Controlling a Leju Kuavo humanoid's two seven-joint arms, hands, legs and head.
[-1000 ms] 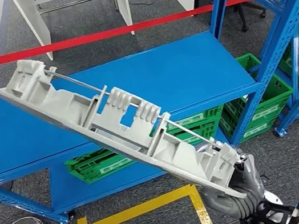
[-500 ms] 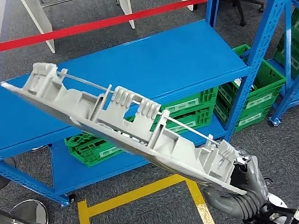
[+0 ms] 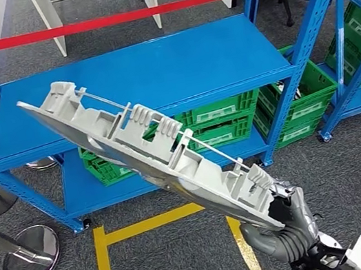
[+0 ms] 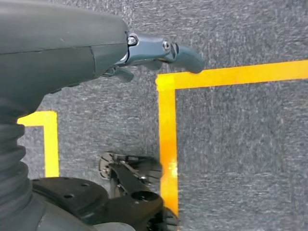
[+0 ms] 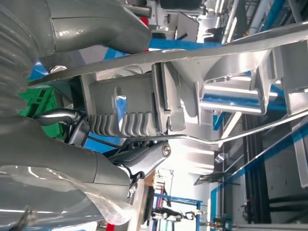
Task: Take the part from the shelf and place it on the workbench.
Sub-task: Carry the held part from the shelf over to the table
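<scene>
Grip first: your right robot hand (image 3: 288, 217), low and right of centre in the head view, has its fingers closed around the near end of the long grey part (image 3: 145, 155), and the right wrist view confirms it, with the thumb and dark fingers (image 5: 145, 161) clamped on either side of the part's ribbed block (image 5: 123, 110). From that hold the part runs as a slanted beam up toward the upper left of the frame, its far end raised and free in the air, touching nothing else. You can see its ribs, slots and a thin metal rod along the upper edge. Your left robot hand (image 4: 109, 48) hangs over the floor in the left wrist view, holding nothing, one dark finger (image 4: 163, 50) stretched out straight above the grey carpet (image 4: 236, 144) and the yellow floor tape (image 4: 169, 134). Behind the part in the head view stands the blue shelf (image 3: 156, 69), its broad upper deck bare where you see it, with green crates (image 3: 218, 125) on the lower level. A second blue rack (image 3: 338, 23) with more green crates sits at the right edge. A red barrier tape (image 3: 95, 23) crosses the top of the frame, and a round metal stand base (image 3: 30, 252) lies at the lower left.
</scene>
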